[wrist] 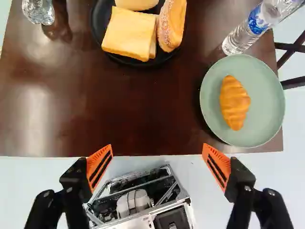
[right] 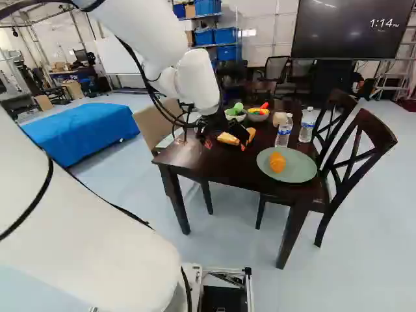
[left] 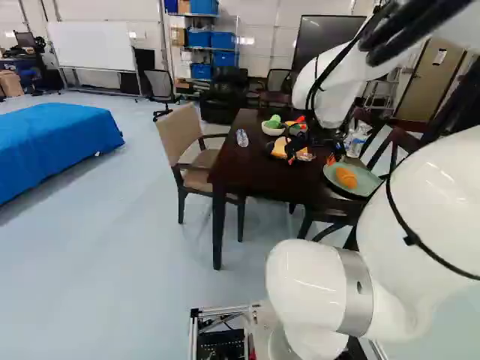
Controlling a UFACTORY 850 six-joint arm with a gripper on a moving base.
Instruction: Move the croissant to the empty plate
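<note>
Gripper (right: pixel 225 144) stands wide open, empty. Croissant (wrist: pixel 234 102) lies ahead, outside the jaws' span — ridged, tapered, long axis roughly fore-and-aft — on round green plate (wrist: pixel 267 112), perhaps ceramic.

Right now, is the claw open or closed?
Open: in the wrist view the claw has its two orange pads standing wide apart, with nothing gripped between them.

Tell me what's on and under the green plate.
One croissant lies on the green plate, the only item visible on it. The plate rests on the dark table; the tabletop directly beneath it is covered and cannot be seen.
</note>
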